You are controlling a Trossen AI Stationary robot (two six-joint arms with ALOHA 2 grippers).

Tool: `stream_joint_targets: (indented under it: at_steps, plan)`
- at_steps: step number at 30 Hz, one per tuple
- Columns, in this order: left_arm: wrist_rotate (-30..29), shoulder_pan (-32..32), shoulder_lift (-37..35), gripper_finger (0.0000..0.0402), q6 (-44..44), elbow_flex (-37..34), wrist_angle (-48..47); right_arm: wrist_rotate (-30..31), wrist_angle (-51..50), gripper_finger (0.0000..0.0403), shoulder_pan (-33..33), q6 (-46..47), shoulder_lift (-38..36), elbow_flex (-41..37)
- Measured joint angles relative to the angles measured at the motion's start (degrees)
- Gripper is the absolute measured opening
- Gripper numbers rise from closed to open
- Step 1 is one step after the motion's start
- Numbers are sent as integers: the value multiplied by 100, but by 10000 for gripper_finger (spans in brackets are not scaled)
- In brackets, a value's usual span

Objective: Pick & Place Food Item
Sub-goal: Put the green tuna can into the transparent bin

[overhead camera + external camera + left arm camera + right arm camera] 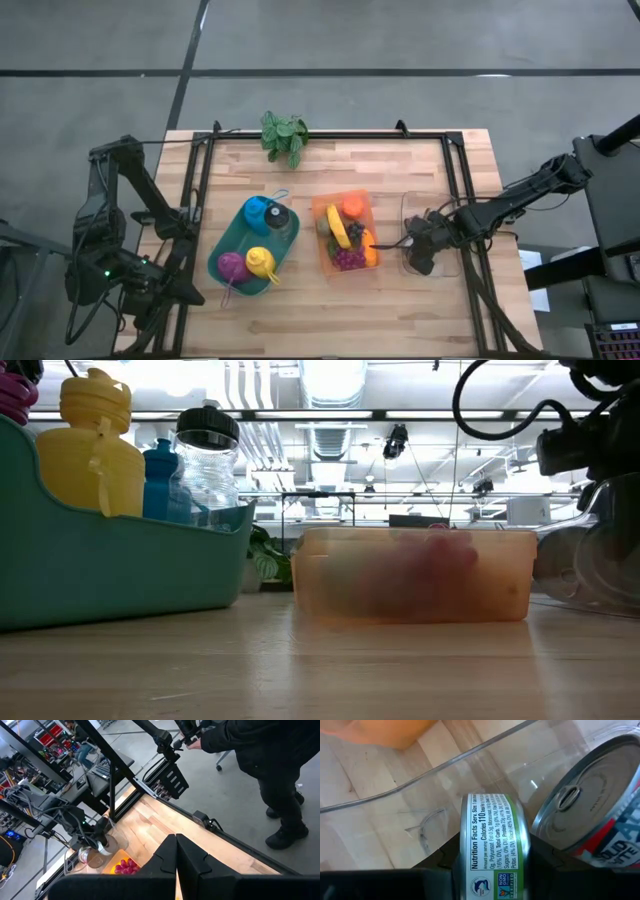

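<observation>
Right gripper (492,870) down inside the clear bin (447,262), just right of the orange fruit tray (322,212), clamped on a small can (492,840) with a green and white label (nutrition words showing). Beside it in the clear bin, a second can (590,805), tilted, silver pull-tab lid up. Left gripper (176,865) pinched together, holding nothing, far left of the orange fruit tray.

Small round can (492,845) with white-and-green nutrition label, held on edge between dark fingers inside clear container (445,757). Just beside it, second can (592,807), silver pull-tab lid tilted, red-and-blue label, lying in same container on wooden table.
</observation>
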Motion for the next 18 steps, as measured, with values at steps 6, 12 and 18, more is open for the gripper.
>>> stream_joint_targets:
  at_steps: [6, 12, 18]
  plan:
    - [0, 0, 0, 2, 0, 0, 0, 7, -8, 133, -2, 318, 1, -7]
    - [2, 0, 0, 2, 0, 0, 0, -16, -77, 215, 0, 534, 9, -37]
    - [2, 2, 0, 2, 0, 0, 0, -15, -52, 259, 0, 849, 11, -32]
